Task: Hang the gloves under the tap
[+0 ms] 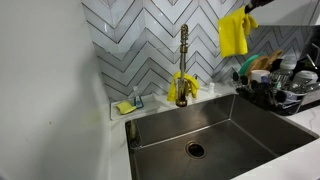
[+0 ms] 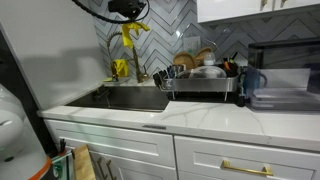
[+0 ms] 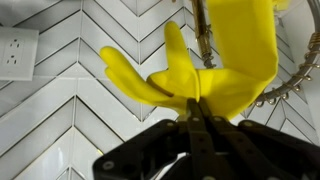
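Note:
One yellow glove [image 1: 235, 35] hangs in the air from my gripper [image 1: 250, 8], up and to the right of the tap [image 1: 183, 55]. In the wrist view my gripper [image 3: 195, 106] is shut on this glove [image 3: 215, 60], with the brass tap stem [image 3: 203, 30] behind it. In an exterior view the gripper [image 2: 126, 12] holds the glove [image 2: 130, 36] above the sink. A second yellow glove [image 1: 182, 88] is draped at the tap's base; it also shows in an exterior view [image 2: 120, 68].
A steel sink [image 1: 215, 125] lies below the tap. A yellow-green sponge [image 1: 125, 107] sits in a holder at its left. A loaded dish rack [image 1: 280, 88] stands at the right and shows in an exterior view [image 2: 200, 82]. A wall outlet [image 3: 15, 52] is on the tiles.

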